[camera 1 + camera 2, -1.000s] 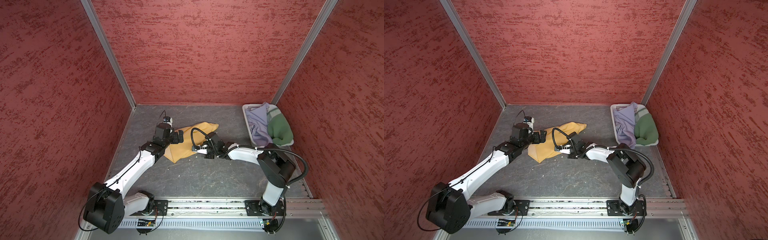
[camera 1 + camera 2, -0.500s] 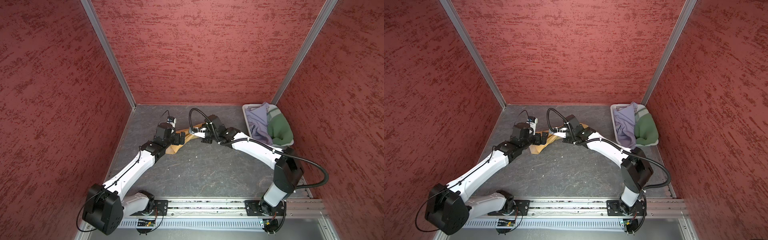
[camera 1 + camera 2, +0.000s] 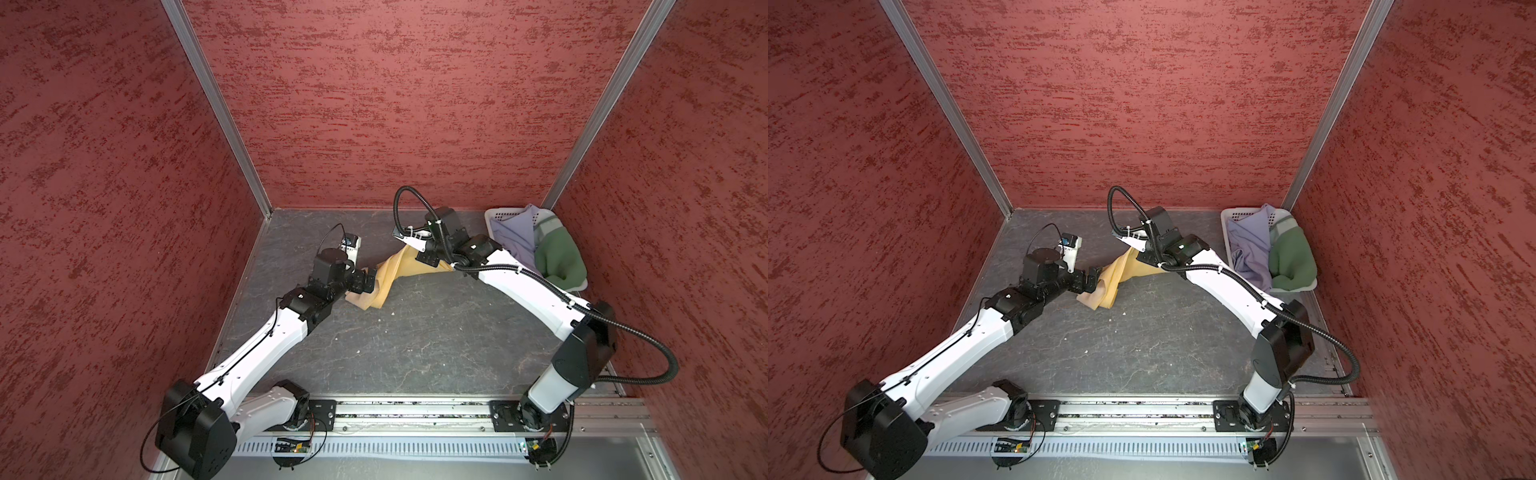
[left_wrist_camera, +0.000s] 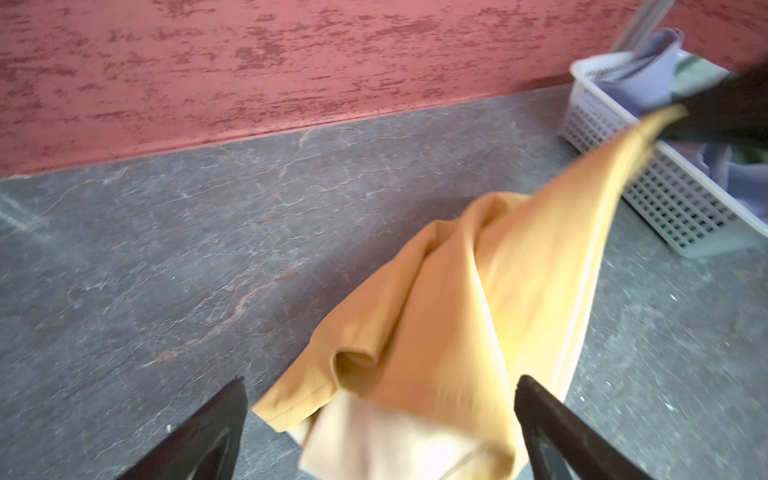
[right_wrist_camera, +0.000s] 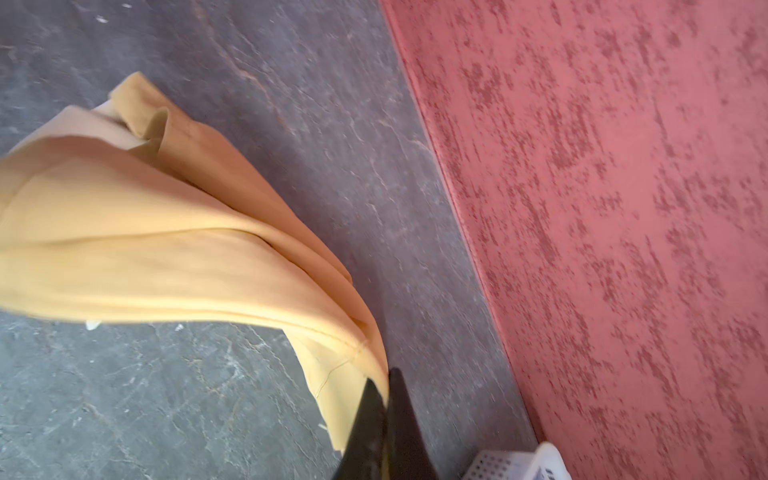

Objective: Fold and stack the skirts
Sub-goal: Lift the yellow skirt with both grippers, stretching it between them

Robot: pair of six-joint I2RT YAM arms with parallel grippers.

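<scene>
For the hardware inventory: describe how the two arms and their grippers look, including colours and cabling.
Both arms have white shells with black joints: left arm, right arm. A thick black corrugated hose runs along the right one; a thin black wire along the left. The left gripper and right gripper are black with tapering fingers.

yellow skirt [image 3: 395,272]: part-lifted, twisted | lavender skirt [image 3: 513,239], green skirt [image 3: 559,257]: in basket [image 3: 500,214]

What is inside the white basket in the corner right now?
The white basket holds two bunched skirts side by side: the lavender-grey skirt and the dark green skirt. They cover the basket floor, so anything beneath them cannot be seen.
</scene>
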